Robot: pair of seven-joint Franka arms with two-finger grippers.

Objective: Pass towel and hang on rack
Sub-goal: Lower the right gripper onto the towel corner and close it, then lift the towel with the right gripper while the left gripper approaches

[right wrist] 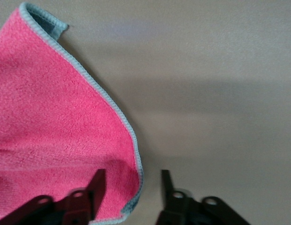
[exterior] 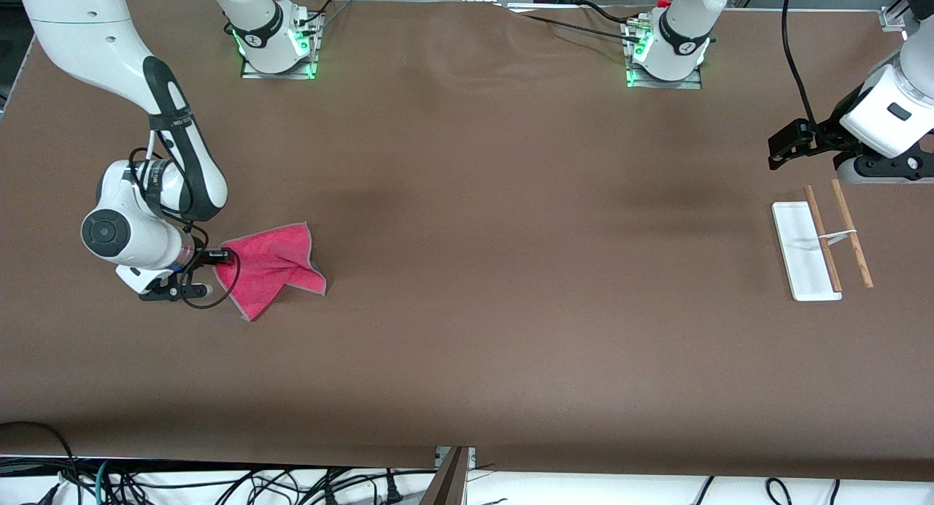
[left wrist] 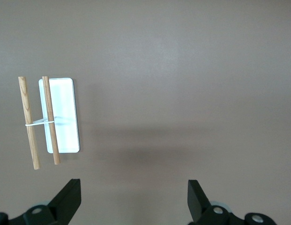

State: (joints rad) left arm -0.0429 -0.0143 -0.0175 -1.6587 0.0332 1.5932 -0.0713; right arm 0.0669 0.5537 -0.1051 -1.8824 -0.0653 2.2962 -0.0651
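1. Right gripper (exterior: pixel 219 255) low at the towel (exterior: pixel 273 268), toward the right arm's end of the table; jaws partway apart astride its grey-stitched corner, not clamped.
2. Towel flat on the table, pink face up.
3. Left gripper (exterior: pixel 779 146) waiting above the table near the rack (exterior: pixel 806 253), fingers spread wide, empty.

The towel (exterior: pixel 271 268) was bright pink on the face that showed, edged all round in grey stitching, with a darker grey underside peeking out at one turned-up corner. The rack (exterior: pixel 805 251) had a plain white base and two light-brown wooden rods joined by a thin pale piece. The worktop (exterior: pixel 481 308) was a flat, unpatterned brown. Both arms were white, and each pincer was black.
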